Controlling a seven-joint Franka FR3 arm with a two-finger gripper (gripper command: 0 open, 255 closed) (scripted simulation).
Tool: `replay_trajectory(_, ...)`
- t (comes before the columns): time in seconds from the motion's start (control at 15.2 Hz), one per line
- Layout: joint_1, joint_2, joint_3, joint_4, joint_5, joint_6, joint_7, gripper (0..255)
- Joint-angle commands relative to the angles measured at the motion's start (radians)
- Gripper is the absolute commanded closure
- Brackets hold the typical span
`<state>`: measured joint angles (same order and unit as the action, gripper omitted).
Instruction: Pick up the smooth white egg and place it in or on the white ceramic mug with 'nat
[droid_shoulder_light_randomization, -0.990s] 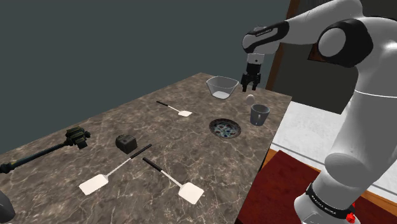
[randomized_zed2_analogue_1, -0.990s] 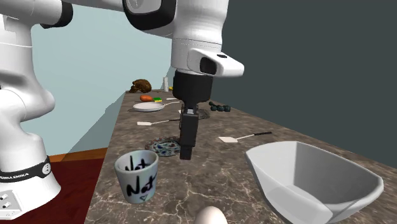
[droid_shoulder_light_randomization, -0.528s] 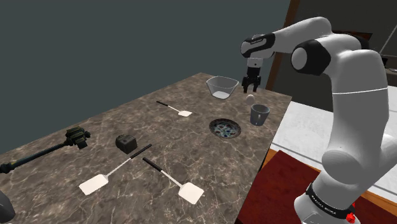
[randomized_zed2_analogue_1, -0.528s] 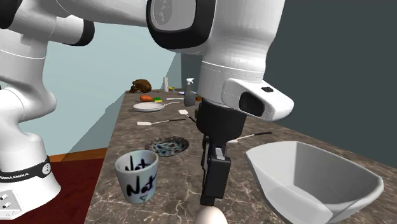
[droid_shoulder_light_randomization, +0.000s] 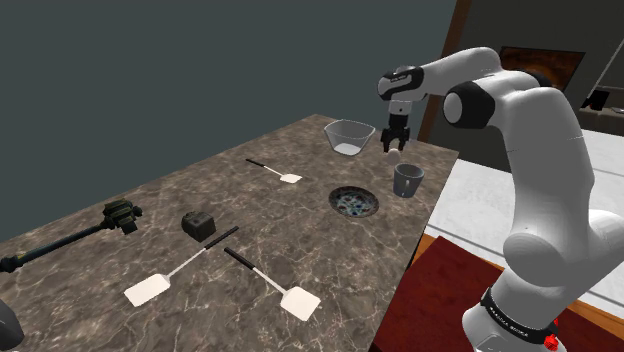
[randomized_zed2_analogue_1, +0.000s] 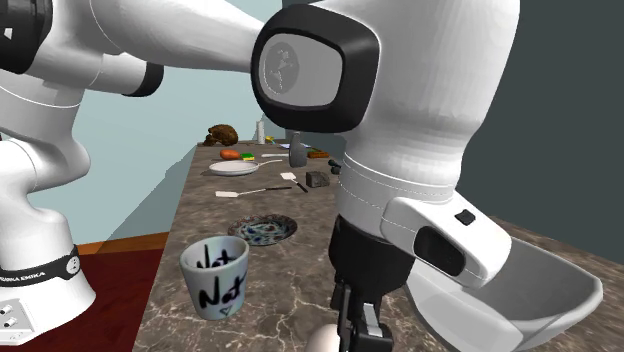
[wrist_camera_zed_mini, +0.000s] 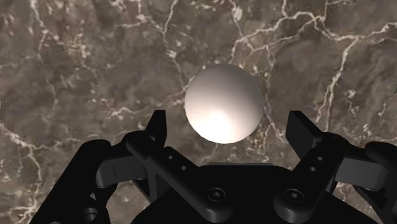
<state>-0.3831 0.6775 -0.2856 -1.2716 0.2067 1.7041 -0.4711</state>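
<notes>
A brown marble countertop (droid_shoulder_light_randomization: 200, 180) veined in white carries everything, and the white Franka arm (droid_shoulder_light_randomization: 545, 170) bends from its stand over the counter's far corner in the shoulder view. There a pale, open bowl (droid_shoulder_light_randomization: 349, 136) stands; in the second exterior view its rim (randomized_zed2_analogue_1: 560, 290) shows at the right, behind the wrist. Nearer the stand lies a round patterned dish (droid_shoulder_light_randomization: 353, 201), flat on the marble, and just beside it stands the mug (droid_shoulder_light_randomization: 407, 180), upright, white with black lettering in the second exterior view (randomized_zed2_analogue_1: 214, 277). Three white-bladed spatulas with dark handles lie further along the counter, the largest (droid_shoulder_light_randomization: 148, 290) near the front edge. The black gripper (droid_shoulder_light_randomization: 392, 147) points straight down between bowl and mug, low over the marble. In the wrist view its jaws are spread wide (wrist_camera_zed_mini: 230, 124), each finger clear of the egg (wrist_camera_zed_mini: 224, 103), which rests on the counter between them, smooth and white, untouched. The second exterior view catches the egg (randomized_zed2_analogue_1: 322, 340) beside the gripper, near the mug.
</notes>
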Motion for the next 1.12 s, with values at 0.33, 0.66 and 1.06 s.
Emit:
replay_trajectory(0.33, 0.007, -0.003, 0.001, -0.056, 0.002, 0.052, -0.004, 0)
replay_trajectory(0.66, 0.007, -0.003, 0.001, -0.056, 0.002, 0.052, -0.004, 255)
replay_trajectory(1.06, 0.007, -0.003, 0.001, -0.056, 0.002, 0.053, -0.004, 255)
